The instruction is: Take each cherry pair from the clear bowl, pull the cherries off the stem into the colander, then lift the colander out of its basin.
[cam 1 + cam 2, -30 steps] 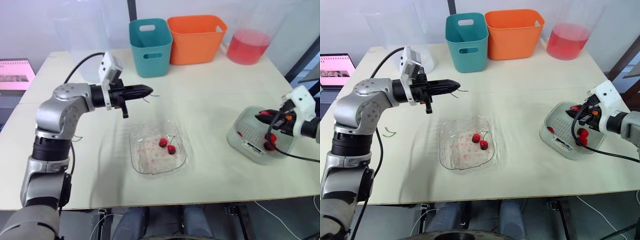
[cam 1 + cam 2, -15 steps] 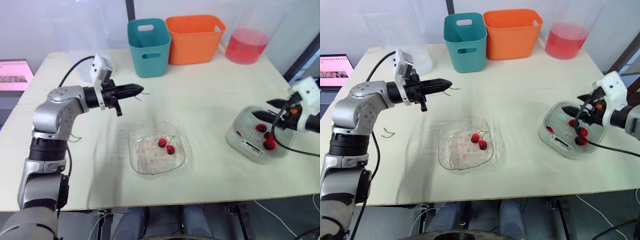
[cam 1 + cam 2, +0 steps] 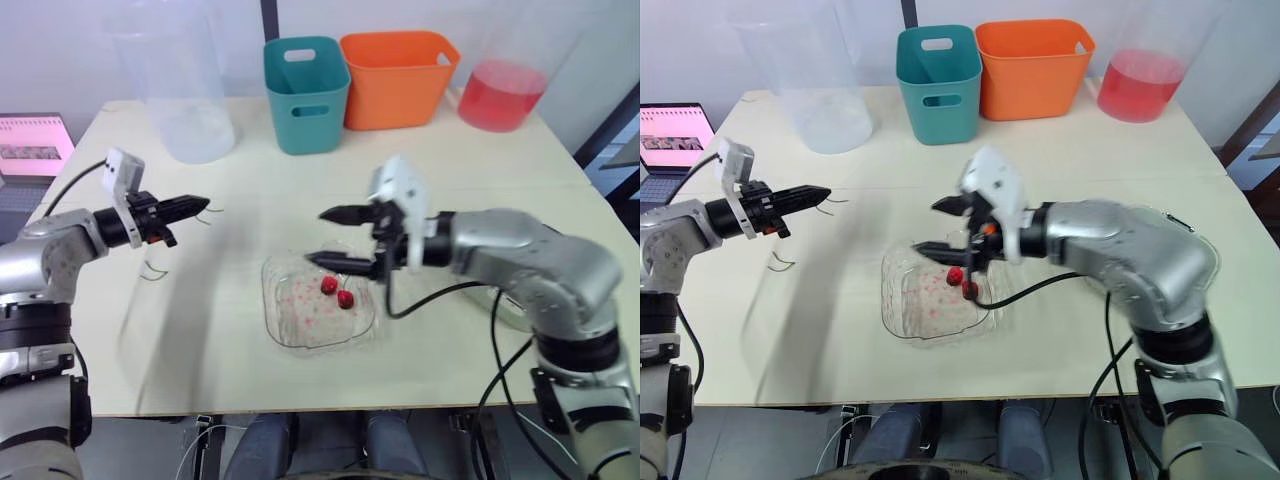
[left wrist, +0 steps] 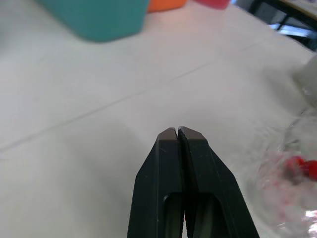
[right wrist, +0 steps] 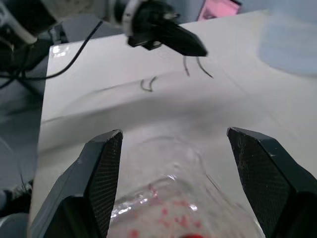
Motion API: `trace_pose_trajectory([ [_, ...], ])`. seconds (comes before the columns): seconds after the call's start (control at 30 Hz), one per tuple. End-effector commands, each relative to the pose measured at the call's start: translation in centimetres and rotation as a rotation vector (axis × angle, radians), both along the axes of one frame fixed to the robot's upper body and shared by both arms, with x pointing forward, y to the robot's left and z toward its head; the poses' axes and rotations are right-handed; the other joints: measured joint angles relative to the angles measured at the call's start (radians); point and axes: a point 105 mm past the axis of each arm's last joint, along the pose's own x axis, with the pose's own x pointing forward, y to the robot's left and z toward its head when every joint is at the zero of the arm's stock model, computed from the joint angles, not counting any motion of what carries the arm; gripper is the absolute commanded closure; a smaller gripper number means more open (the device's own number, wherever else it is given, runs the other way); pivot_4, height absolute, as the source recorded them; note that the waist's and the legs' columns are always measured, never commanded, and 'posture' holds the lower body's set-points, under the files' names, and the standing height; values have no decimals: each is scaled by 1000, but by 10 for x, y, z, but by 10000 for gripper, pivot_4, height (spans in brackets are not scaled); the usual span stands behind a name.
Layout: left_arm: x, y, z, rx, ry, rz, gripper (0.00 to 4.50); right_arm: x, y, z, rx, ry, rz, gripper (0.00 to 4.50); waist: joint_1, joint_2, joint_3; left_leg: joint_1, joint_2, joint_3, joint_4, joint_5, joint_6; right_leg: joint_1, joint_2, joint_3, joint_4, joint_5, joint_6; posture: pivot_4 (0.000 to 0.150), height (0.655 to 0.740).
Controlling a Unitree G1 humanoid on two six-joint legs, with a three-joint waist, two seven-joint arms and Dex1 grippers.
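Tabletop (image 3: 450, 160): cherry pair (image 3: 336, 291) near right end effector (image 3: 316, 237)

Both head views look forward and down from the near side of the table (image 3: 450, 170), with the bowl (image 3: 318, 305) central and the teal bin (image 3: 305, 90) beyond it. They share nearly the whole tabletop. The left wrist view sits low and close to the table, left of the bowl, and faces along the left gripper (image 4: 177, 130) toward the bowl's edge. The right wrist view hangs close over the bowl, faces leftward along the right gripper (image 5: 173, 133), and takes in the left gripper too.
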Motion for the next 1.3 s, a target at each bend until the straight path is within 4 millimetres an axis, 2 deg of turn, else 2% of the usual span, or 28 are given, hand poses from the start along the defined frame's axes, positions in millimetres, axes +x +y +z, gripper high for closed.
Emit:
trace_pose_trajectory([
  [0.03, 4, 4, -5, 33, -3, 11, 45000, -2, 9, -6, -38, -67, 24, 9255, 1, 0, 0, 0, 0, 0, 0, 0, 0, 0, 0, 0, 0, 0, 0, 1500, 7400],
  [0.17, 7, 5, -19, 58, 27, 8, 45000, -4, 12, -9, -39, -67, 42, 9255, -10, 0, 0, 0, 0, 0, 0, 0, 0, 0, 0, 0, 1, 0, 0, 1500, 7400],
  [0.2, 8, 6, -22, 71, 33, 9, 42112, -3, 12, -9, -37, -68, 41, 8924, -14, 0, 0, 0, 0, 0, 0, 0, 0, 0, 0, 0, 1, 0, 0, 1500, 7400],
  [0.27, 11, 7, -27, 83, 36, 15, 35408, -1, 12, -8, -31, -71, 30, 8758, -18, 0, 0, 1, 1, 0, -1, 0, 0, -1, 1, 0, 1, 0, 0, 1500, 7400],
  [0.5, 14, 16, -14, 82, 2, 43, 354, 6, 2, -7, -26, -69, -17, 8758, -22, 0, 0, 1, 1, 0, -2, 0, 0, -2, 1, 0, 2, 0, 0, 1500, 7400],
  [0.63, 9, 23, 9, 81, -60, 46, 354, 14, -14, 0, -1, -69, -70, 8758, -21, 0, 0, 1, 1, 0, -2, 0, 0, -2, 1, 0, 2, 0, 0, 1500, 7400],
  [0.7, -1, 19, 27, 96, -114, 3, 354, 22, -30, 8, 47, -73, -132, 8758, -20, 0, 0, 1, 1, 0, -2, 0, 0, -2, 1, 0, 1, 0, 0, 1500, 7400],
  [0.77, -9, 13, 35, 109, -141, -30, 354, 26, -42, 13, 82, -71, -175, 8758, -18, 0, 0, 0, 1, 0, -2, 0, 0, -1, 1, 0, 1, 0, 0, 1500, 7400],
  [0.87, -30, -1, 53, 114, -190, -86, 354, 31, -75, 21, 111, -73, -274, 8758, -16, 0, 0, 1, 1, 0, -3, 0, 1, -1, 0, 1, 1, 0, 0, 1500, 7400],
  [0.93, -46, -10, 63, 79, -226, -86, 354, 33, -105, 24, 108, -78, -356, 8758, -15, 0, 0, 1, 1, 1, -3, -1, 2, -1, 0, 1, 1, 0, 0, 1500, 7400],
  [1.03, -68, -15, 54, 56, -204, -64, 0, 30, -143, 25, 61, -74, -452, 853, -15, 0, 0, 1, 1, 1, -3, -2, 4, -1, 0, 1, 0, 0, 0, 1500, 7400],
  [1.17, -79, -12, 49, 23, -193, -4, 0, 30, -169, 25, -1, -74, -529, 315, -17, 0, 0, 3, 3, 3, -4, -3, 6, -1, 1, 2, 0, 0, 0, 1500, 7400],
  [1.3, -88, -7, 36, 26, -153, 28, 0, 30, -176, 24, -25, -66, -539, 315, -15, 0, 0, 3, 3, 4, -4, -3, 6, -1, 1, 2, 0, 0, 0, 1500, 7400],
])
